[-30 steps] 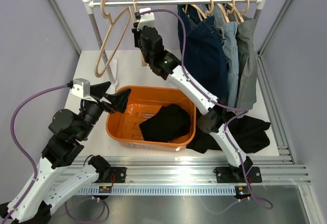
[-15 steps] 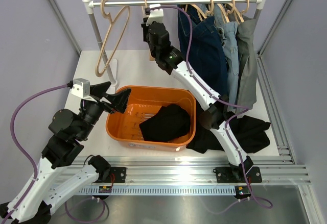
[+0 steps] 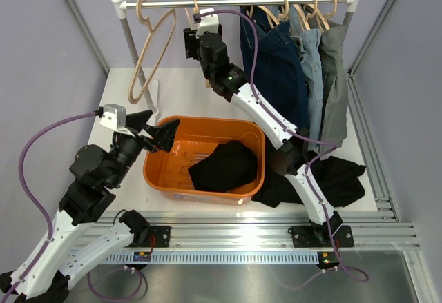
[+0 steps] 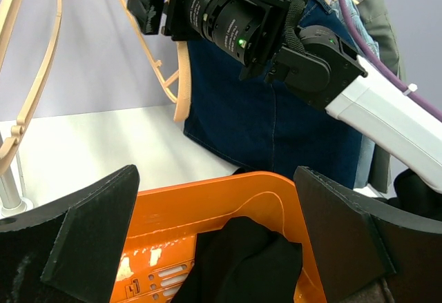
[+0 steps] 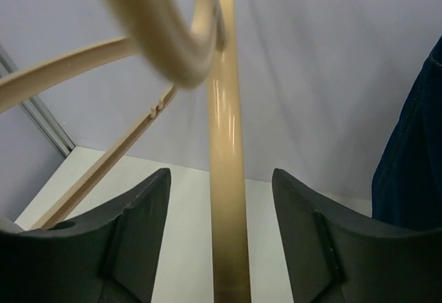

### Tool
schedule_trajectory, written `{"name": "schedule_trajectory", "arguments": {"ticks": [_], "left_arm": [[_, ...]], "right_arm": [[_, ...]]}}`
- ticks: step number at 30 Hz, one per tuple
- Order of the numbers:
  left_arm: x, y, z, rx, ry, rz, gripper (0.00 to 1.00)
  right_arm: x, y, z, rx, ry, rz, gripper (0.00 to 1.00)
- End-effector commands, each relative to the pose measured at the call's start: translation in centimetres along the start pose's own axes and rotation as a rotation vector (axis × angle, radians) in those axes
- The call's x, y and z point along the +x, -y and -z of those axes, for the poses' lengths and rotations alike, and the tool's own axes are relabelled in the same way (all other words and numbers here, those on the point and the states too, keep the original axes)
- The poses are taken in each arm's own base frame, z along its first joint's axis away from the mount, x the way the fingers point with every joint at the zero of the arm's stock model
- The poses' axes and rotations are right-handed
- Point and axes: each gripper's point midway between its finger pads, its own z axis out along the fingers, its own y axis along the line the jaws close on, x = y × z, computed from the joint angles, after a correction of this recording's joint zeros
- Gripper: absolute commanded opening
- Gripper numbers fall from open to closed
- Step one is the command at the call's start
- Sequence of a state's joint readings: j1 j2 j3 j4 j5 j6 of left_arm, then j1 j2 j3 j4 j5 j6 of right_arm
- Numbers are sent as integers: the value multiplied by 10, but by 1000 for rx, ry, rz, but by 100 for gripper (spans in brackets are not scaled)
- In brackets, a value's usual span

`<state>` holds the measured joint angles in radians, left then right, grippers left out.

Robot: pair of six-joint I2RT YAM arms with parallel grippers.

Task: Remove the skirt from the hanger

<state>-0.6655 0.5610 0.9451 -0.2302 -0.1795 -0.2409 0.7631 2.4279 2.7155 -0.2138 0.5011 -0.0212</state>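
The right gripper [image 5: 219, 199] is raised to the chrome clothes rail with white end caps [image 3: 228, 1]. Its jaws stand apart on either side of a bare pale wooden hanger [image 5: 224, 144], whose straight bar runs between the pads without visibly touching them. The hanger carries no garment. Its hook curls across the top of the wrist view, but whether it is seated on the rail I cannot tell. The black crumpled cloth [image 3: 224, 166] lying in the orange plastic basket [image 3: 166, 179] is most likely the skirt, off its hanger and well apart from the rail. The step in hand therefore looks like letting go of the emptied hanger. The next move calls for drawing the arm straight back without snagging the bar, then going to the blue denim garments [image 3: 276, 61] hanging just beside it if more are to come off. The left gripper [image 3: 153, 132] hovers with jaws wide apart over the basket's near-left rim, holding nothing.
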Motion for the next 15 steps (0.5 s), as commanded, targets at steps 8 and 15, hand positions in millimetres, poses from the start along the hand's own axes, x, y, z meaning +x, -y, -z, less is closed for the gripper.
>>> {"name": "schedule_trajectory", "arguments": {"ticks": [8,15], "left_arm": [[-7,9,-7,50,42,-6,99],[-3,18,-17,88,33,-8,99]], "right_arm": [[-68,25,45,-73,13,-2,89],[-106,33,103,-283,19,36,100]]}}
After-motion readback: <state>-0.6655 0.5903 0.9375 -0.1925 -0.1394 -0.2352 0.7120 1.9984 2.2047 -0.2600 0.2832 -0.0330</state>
